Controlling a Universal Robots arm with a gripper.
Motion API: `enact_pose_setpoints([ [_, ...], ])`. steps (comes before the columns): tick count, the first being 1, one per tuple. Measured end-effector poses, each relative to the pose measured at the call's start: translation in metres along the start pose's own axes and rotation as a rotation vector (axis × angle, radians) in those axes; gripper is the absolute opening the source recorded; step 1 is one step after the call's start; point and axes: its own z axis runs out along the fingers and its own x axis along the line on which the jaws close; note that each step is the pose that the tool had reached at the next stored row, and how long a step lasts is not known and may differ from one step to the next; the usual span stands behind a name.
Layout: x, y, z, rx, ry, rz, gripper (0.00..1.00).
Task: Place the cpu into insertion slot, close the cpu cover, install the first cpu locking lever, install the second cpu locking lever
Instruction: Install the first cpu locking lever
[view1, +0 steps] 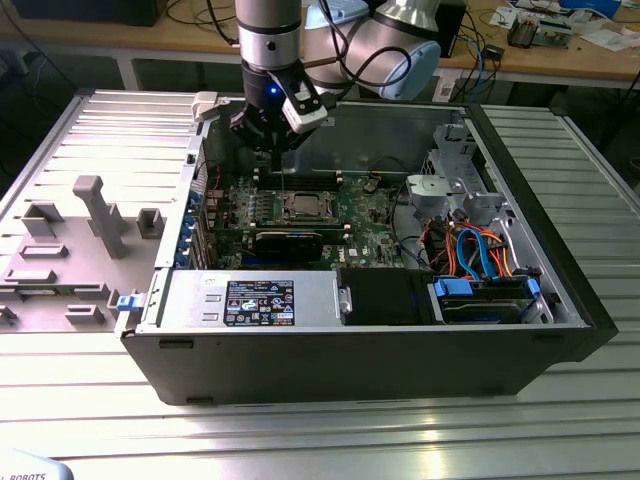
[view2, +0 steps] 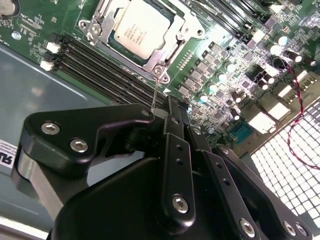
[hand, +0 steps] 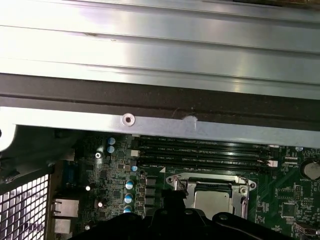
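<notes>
The cpu (view2: 139, 27), a square chip with a silver top, lies flat in the insertion slot (view1: 305, 207) on the green board. The silvery cpu cover (view2: 176, 44) sits down around it as a frame. A thin wire locking lever (view2: 155, 92) rises from the socket's corner up to my gripper (view2: 175, 107). Its upper end goes behind the black finger linkage, so I cannot tell whether it is clamped. The fingers (view2: 172, 130) are pressed together. In the exterior view the gripper (view1: 277, 150) hangs just above the back edge of the socket. The first wrist view shows the cpu (hand: 212, 197) beyond the gripper (hand: 175, 205).
The board sits inside an open computer case (view1: 560, 330) on a slatted metal table (view1: 120, 120). Long black memory slots (view2: 100, 62) run beside the socket. A power supply (view1: 250, 300), drive bay with coloured cables (view1: 480, 255) and the case's rear wall (hand: 160, 95) close in the space.
</notes>
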Motion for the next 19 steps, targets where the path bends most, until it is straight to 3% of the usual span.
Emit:
enact_pose_setpoints([
  [13, -0.016, -0.0012, 0.0014, -0.0005, -0.0003, 0.0, 0.11],
  [14, -0.0166, -0.0014, 0.0022, -0.0055, -0.0003, 0.0, 0.11],
  [16, -0.0185, -0.0016, 0.0034, -0.0236, -0.0019, 0.003, 0.11],
  [17, -0.0196, -0.0017, 0.0042, -0.0293, -0.0025, 0.006, 0.11],
  [19, -0.0214, -0.0019, 0.006, -0.0346, -0.0032, 0.013, 0.11],
])
